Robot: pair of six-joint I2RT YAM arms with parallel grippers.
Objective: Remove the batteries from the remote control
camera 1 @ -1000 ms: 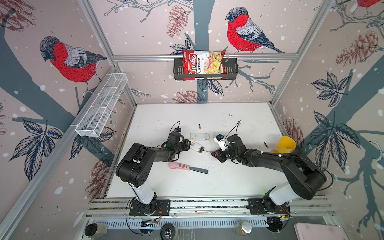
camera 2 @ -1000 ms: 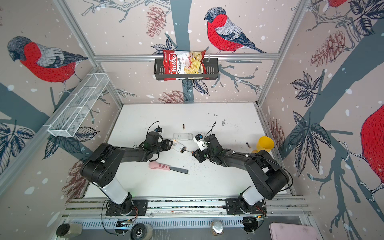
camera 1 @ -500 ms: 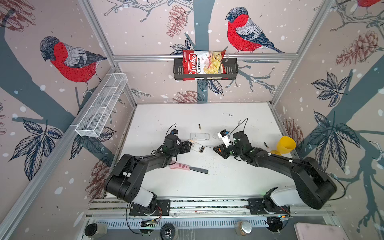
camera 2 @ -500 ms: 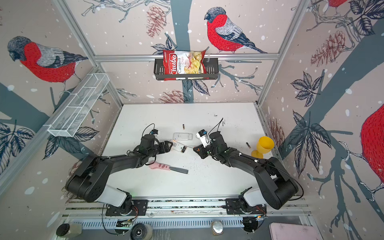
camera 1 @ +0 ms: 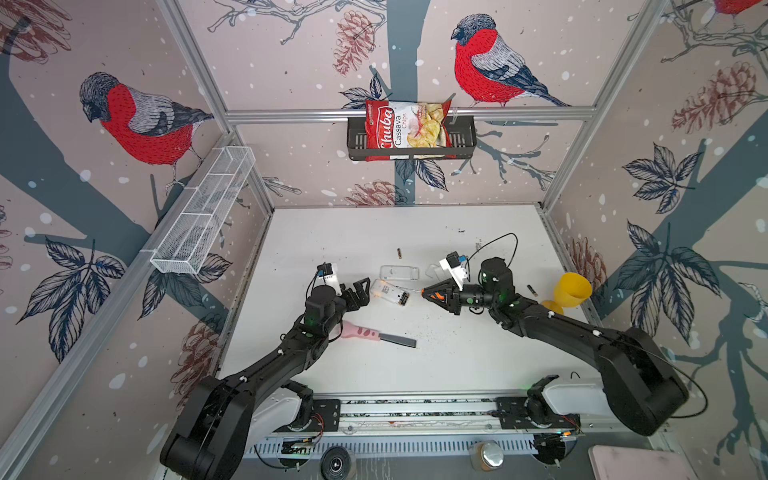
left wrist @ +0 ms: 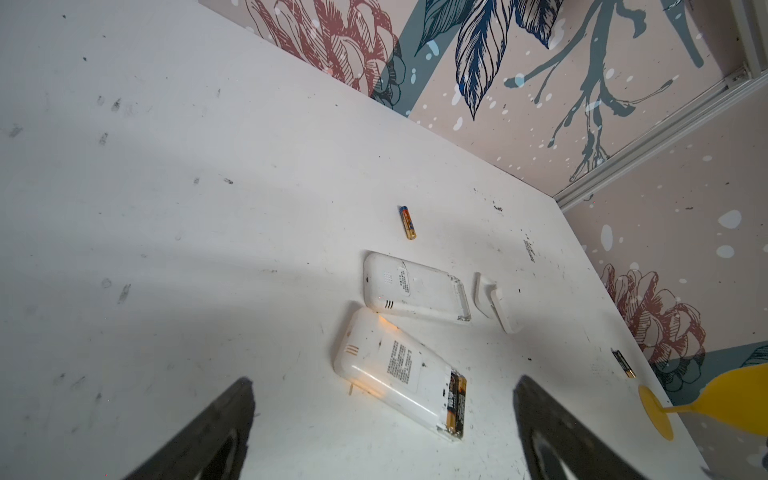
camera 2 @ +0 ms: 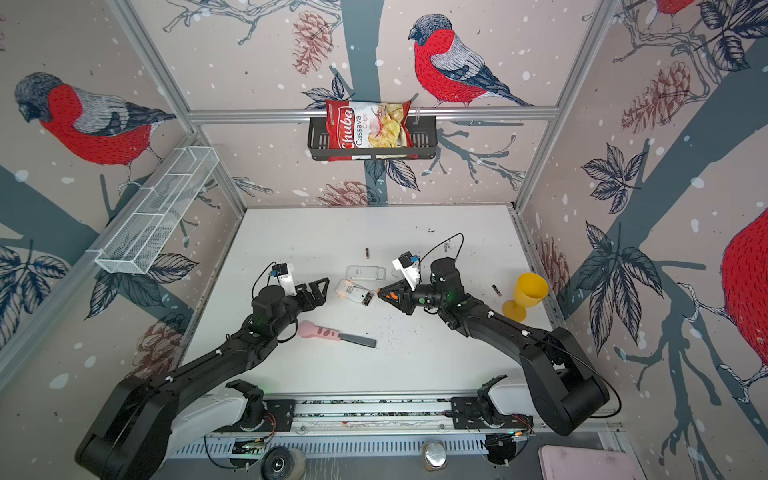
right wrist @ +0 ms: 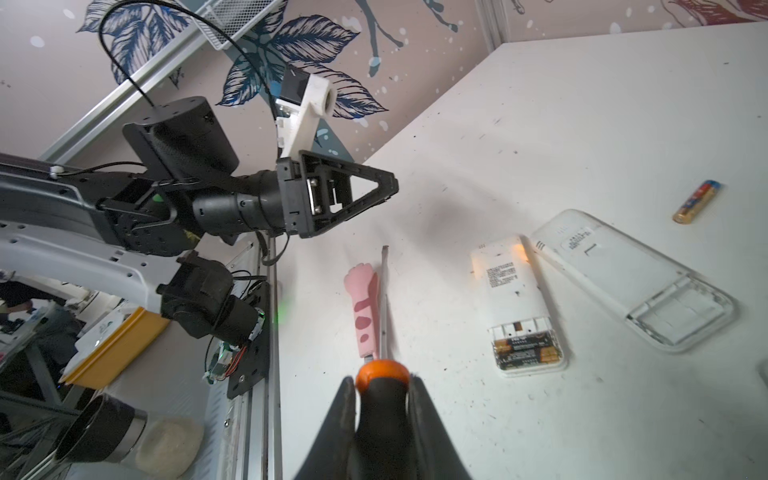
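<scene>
White bench (camera 1: 457, 365) in the bird-papered booth, scuffed and speckled w/ grit. Two white remotes lie mid-bench, nearly touching. The empty remote (left wrist: 415, 291) on the far side has a bare bay, w/ a loose cover (left wrist: 494, 303) just beside it. The remote (left wrist: 390, 365) I'm working lies back-up, bay uncovered, w/ the batteries (left wrist: 455, 399) seated inside, gold ends showing. Already out on the bench are a loose cell (camera 1: 400, 253) beyond the remotes and a second cell (camera 1: 530, 289) near the yellow goblet (camera 1: 571, 291).

My left fingers (left wrist: 226, 419) are spread wide, holding nothing, raised well above the bench and back from the remote's covered end. My right fingers (right wrist: 338, 436) are clamped tight on the screwdriver (right wrist: 384, 407) handle. In both top views its thin shaft points across the remote, tip held well above it, not touching.

Step in hand, IMO: prying cells from remote no. 2, approx halfway thru the job. Next move needs the tip under one cell's end, levering up gently. The left fingers prob need to close on the body to pin it, else the light shell may skid.
</scene>
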